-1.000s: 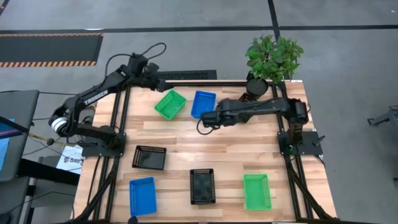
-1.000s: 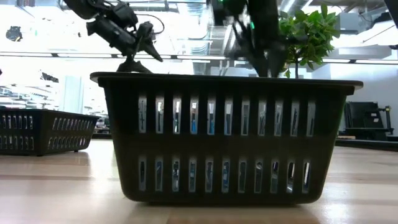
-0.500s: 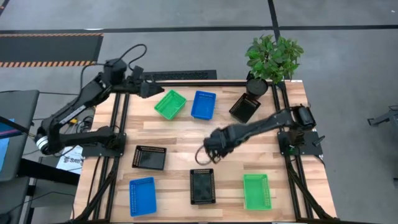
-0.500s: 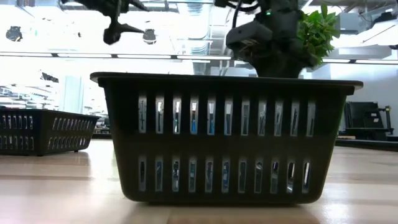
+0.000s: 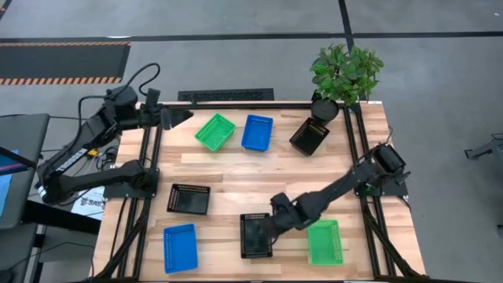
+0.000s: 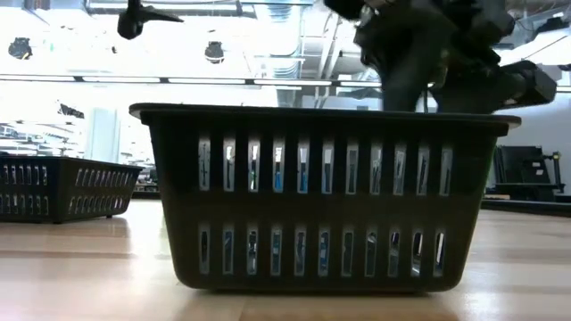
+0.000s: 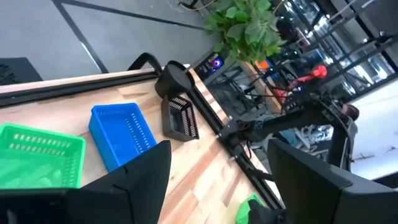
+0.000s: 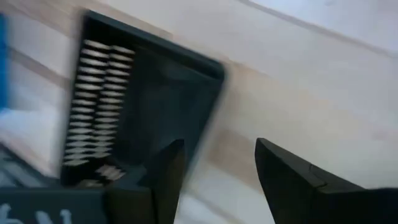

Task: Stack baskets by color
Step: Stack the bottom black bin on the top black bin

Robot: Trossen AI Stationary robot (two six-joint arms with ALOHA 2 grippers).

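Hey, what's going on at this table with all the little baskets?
A two-armed robot is sorting baskets by colour, and none look stacked yet. The right gripper, fingers apart and empty, reaches down at the front black basket, next to a green basket. The left gripper waits open at the back left edge, near another green basket and a blue basket.

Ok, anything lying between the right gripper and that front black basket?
Nothing. In the high view the right gripper, open, is at the front black basket's right rim; its wrist view shows bare wood and part of a blue basket beside the black one.
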